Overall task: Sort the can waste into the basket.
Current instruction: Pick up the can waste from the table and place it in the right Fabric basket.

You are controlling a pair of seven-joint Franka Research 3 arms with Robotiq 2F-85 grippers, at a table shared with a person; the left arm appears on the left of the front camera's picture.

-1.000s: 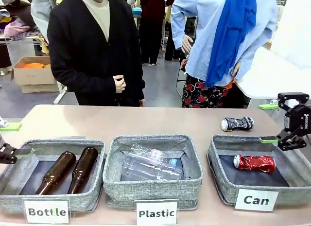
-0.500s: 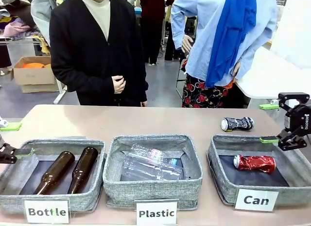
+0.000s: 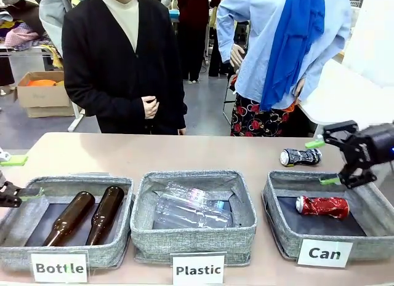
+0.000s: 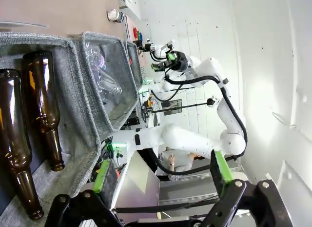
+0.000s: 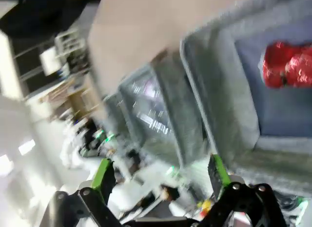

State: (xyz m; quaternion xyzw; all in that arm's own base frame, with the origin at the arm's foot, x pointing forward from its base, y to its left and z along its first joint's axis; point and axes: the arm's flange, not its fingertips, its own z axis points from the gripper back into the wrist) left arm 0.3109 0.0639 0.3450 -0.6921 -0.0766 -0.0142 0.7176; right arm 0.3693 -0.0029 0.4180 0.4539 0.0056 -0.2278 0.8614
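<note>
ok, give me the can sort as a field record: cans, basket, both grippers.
red can: lying inside the Can basket
patterned can: on the table behind the Can basket, outside it
Can basket: rightmost of three
right gripper: fingers open, empty, over the basket's far right rim
left gripper: fingers open, empty, by the Bottle basket
remaining: patterned can

Brown bottles (image 3: 72, 217) occupy the Bottle basket (image 3: 108, 255), clear bottles (image 3: 184, 212) the Plastic basket (image 3: 237, 243).
</note>
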